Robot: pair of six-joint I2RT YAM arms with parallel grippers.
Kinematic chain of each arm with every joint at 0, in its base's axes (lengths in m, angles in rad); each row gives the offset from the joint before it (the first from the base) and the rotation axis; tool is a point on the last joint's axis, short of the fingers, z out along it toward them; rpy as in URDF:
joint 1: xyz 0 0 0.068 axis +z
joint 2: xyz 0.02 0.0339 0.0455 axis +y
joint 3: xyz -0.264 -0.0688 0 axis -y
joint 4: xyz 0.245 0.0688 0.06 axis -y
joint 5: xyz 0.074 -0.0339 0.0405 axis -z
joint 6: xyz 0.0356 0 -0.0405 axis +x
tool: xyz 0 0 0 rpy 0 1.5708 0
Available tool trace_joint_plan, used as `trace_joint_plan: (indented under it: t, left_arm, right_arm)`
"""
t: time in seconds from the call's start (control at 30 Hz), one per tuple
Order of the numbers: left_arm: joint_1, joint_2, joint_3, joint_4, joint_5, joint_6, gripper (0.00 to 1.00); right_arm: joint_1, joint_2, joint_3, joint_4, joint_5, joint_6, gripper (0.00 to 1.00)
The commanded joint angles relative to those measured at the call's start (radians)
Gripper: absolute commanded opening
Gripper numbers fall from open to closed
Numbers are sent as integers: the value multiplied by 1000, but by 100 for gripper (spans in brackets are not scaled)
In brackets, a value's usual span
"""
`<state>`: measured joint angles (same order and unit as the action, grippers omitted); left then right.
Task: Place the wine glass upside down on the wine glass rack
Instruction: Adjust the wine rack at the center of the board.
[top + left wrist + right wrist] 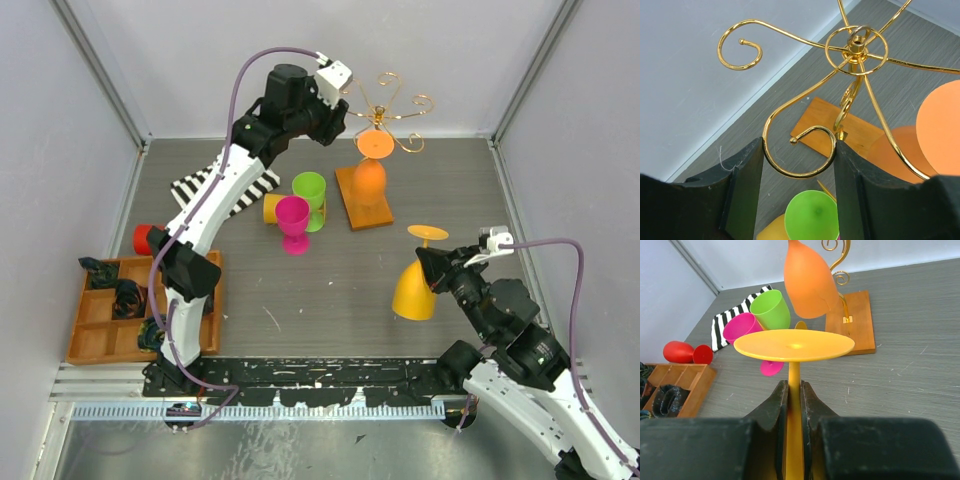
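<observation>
Grey surface (300, 310): green glass (310, 190) and pink glass (292, 218) upright, side by side, with a yellow cup (271, 208) on its side just behind them. Striped cloth (200, 185) back left. Red cup (147, 239) lying near the compartmented wooden tray (98, 342), which holds dark bundles (125, 298).

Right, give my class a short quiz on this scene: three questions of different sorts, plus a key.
1. True or false: the right gripper grips the yellow wine glass by its bowl.
2. Which glass hangs on the wine glass rack? A green, B orange, C pink.
3. Which gripper has a curled rack arm between its fingers?
Key: 1 false, by the stem; 2 B, the orange glass; 3 the left gripper.
</observation>
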<state>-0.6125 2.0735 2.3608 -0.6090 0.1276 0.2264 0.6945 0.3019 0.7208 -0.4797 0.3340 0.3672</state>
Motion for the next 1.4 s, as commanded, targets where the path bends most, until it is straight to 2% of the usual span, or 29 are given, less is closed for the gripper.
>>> trace_joint_plan:
  t: [0.0,0.27,0.6,0.83,1.17,1.37]
  left_arm:
    - [1,5,3,-11,33,-6,57]
    - [24,-7,-24,4,23,-16,60]
    - [39,-62,-98,38,54,-36,71]
    - [48,-92,-126,41,71,-40,75]
    - [61,-198,-211,101,114,-69,84]
    - [73,-290,-311,157,125,-90,84]
  right_arm:
    - [6,19,52,35,27,-12,1]
    - [4,34,62,26,25,-7,1]
    - [5,40,70,15,22,-1,1]
    - [5,40,70,13,26,0,1]
    - [5,99,81,-4,149,53,1]
    - [5,171,108,-14,163,48,1]
